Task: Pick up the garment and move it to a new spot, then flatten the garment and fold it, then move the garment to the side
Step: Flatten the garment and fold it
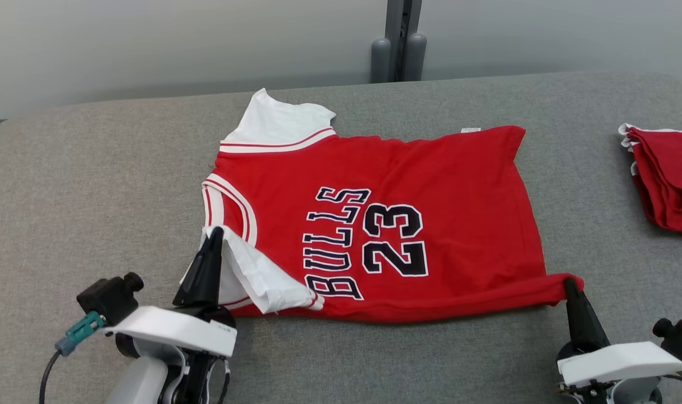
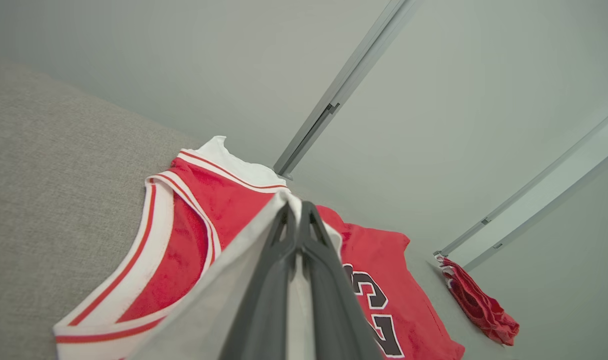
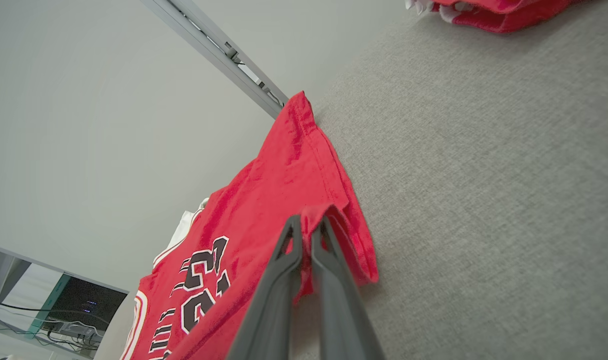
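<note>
Your left gripper (image 1: 216,231) has its jaws pinched together on the white sleeve (image 1: 256,275), which is flipped over onto the red front. Your right gripper (image 1: 569,282) is clamped on the near hem corner, drawn into a point. The jersey (image 1: 430,213) lies spread, lettering up, mid-way across the grey table (image 1: 94,196); a pile of red clothes (image 1: 669,179), possibly folded, sits well apart at its right

left hand (image 1: 216,233) closed, low left | right hand (image 1: 569,283) closed, low right
</note>
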Robot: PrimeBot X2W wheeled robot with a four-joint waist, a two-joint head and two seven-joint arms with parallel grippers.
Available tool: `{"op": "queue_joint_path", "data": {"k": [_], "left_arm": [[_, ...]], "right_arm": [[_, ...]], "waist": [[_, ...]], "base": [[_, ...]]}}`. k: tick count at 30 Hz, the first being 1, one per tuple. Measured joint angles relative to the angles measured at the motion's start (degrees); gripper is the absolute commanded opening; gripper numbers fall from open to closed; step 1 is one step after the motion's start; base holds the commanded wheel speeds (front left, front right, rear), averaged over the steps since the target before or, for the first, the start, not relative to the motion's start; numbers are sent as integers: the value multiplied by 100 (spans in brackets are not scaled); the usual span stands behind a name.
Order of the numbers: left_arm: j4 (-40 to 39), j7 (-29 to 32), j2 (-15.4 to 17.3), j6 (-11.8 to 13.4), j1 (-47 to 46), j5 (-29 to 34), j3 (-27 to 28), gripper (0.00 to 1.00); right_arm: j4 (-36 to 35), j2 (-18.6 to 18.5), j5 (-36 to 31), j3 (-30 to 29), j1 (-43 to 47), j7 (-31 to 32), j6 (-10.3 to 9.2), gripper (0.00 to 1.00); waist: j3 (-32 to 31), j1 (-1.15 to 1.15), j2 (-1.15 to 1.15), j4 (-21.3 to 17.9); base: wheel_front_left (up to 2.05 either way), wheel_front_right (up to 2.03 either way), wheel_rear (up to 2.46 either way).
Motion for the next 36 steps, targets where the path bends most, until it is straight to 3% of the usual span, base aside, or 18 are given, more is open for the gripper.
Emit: {"op": "queue_joint_path", "data": {"k": [9,24,25,26,27,28,29,33,35,36], "left_arm": [[487,-3,-252,0,-784,264,516,0],[800,-4,-457,0,-1082,576,839,0],[861,-4,-466,0,-1084,584,840,0],[916,-4,-477,0,-1096,601,854,0],[965,-4,-486,0,-1126,625,870,20],[991,-4,-491,0,-1174,649,871,45],[996,-4,-500,0,-1224,676,855,63],[1067,-12,-559,-1,-1336,684,634,67],[1137,-12,-559,0,-1390,713,575,77],[1160,-13,-559,0,-1434,719,560,91]], "right_arm": [[561,12,43,281,-798,-185,0,0],[1335,7,137,632,-1670,-430,0,0],[1381,4,160,655,-1716,-433,0,5],[1426,4,169,678,-1758,-436,0,21],[1459,5,171,700,-1791,-443,0,43],[1485,4,182,721,-1823,-467,0,72],[1501,4,218,738,-1854,-478,0,100],[1556,-11,275,809,-1925,-533,0,100],[1574,-26,280,834,-1953,-543,0,100],[1573,-27,280,843,-1976,-553,0,100]], "waist": [[419,0,0,-99],[696,0,0,-169],[705,0,0,-165],[712,0,0,-162],[720,0,0,-159],[727,0,0,-156],[734,0,0,-153],[757,0,0,-143],[761,0,0,-143],[761,0,0,-143]], "base": [[0,0,0],[0,0,0],[0,0,0],[0,0,0],[0,0,0],[0,0,0],[0,0,0],[0,0,0],[0,0,0],[0,0,0]]}}
